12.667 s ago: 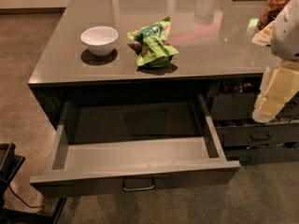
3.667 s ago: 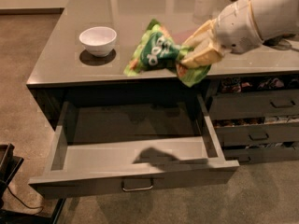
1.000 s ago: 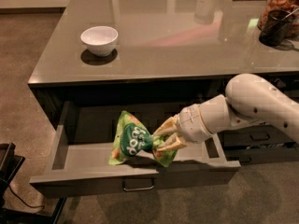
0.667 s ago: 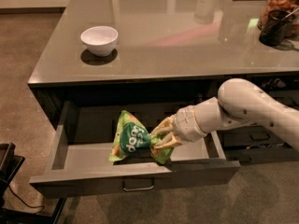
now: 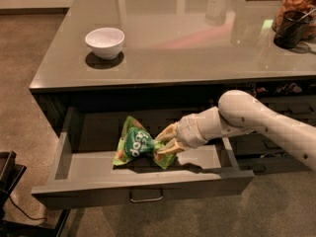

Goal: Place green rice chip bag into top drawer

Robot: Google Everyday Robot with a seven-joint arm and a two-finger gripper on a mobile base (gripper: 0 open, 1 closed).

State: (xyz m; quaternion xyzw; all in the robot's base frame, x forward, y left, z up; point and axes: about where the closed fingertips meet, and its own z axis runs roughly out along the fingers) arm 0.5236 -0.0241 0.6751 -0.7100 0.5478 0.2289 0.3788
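The green rice chip bag (image 5: 136,143) is inside the open top drawer (image 5: 143,187), near its middle, low over or resting on the drawer floor. My gripper (image 5: 164,141) reaches in from the right, fingers closed on the bag's right end. The white arm runs from the right edge of the view across the drawer's right side. The drawer is pulled far out, with its metal bar handle (image 5: 146,197) at the centre of the front panel.
A white bowl (image 5: 104,42) sits on the grey counter (image 5: 197,43) at the left. A dark cup and a jar (image 5: 295,14) stand at the counter's far right. Narrower stacked drawers (image 5: 291,112) lie behind the arm. A dark object (image 5: 7,181) stands on the floor at lower left.
The bag was lifted off the counter and brought down into the drawer. In the last second the gripper and bag moved slightly deeper and lower in the drawer.
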